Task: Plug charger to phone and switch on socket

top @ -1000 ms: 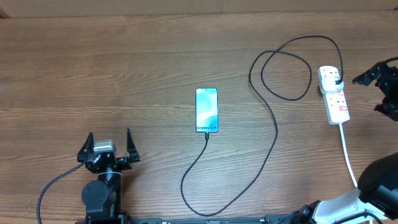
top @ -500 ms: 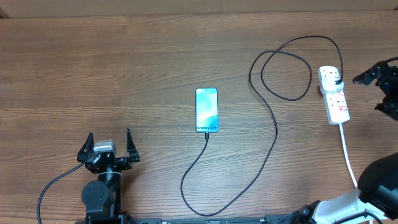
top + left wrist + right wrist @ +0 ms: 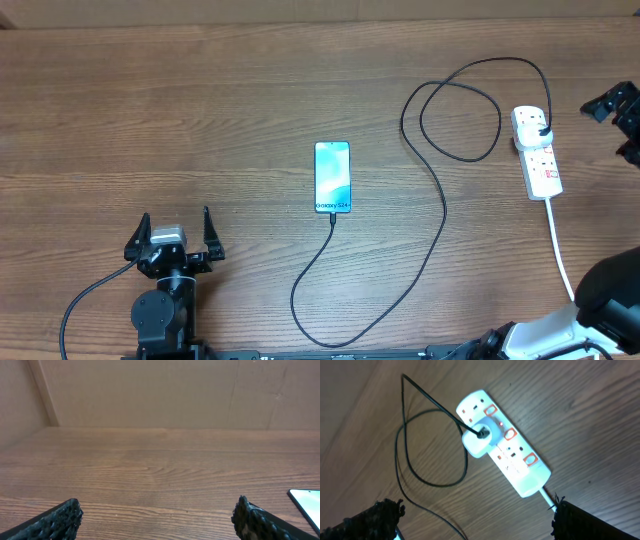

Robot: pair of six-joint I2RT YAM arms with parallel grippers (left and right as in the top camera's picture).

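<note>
The overhead view shows a bare wooden table (image 3: 200, 90). The phone (image 3: 332, 177) lies flat near the middle with its screen lit. The charger (image 3: 445, 220) runs from the phone's lower edge, curves down to the bottom of the frame, climbs right and loops in the upper right before it ends at a plug (image 3: 540, 128) sitting in the socket (image 3: 540, 165). The left gripper (image 3: 175, 232) rests in the lower left, well apart from everything, with its fingers spread. The right gripper (image 3: 617, 125) sits at the right edge near the socket but clear of it, partly cut off.

In the left wrist view a plain brown wall (image 3: 150, 390) backs the table. Both fingertips stand wide apart at the bottom corners with nothing between them. One corner of the phone (image 3: 306, 500) shows at the lower right.

In the right wrist view the socket (image 3: 505, 445) lies diagonally, and the plug (image 3: 479, 441) is seated in it with the black cord trailing left. A small red light (image 3: 499, 423) glows just beside the plug. The fingertips are far apart at the bottom corners and hold nothing.

Both halves of the task look done: the cord meets the phone, and the glow suggests the switch is on. Whether the tip is fully seated is too small to tell.
</note>
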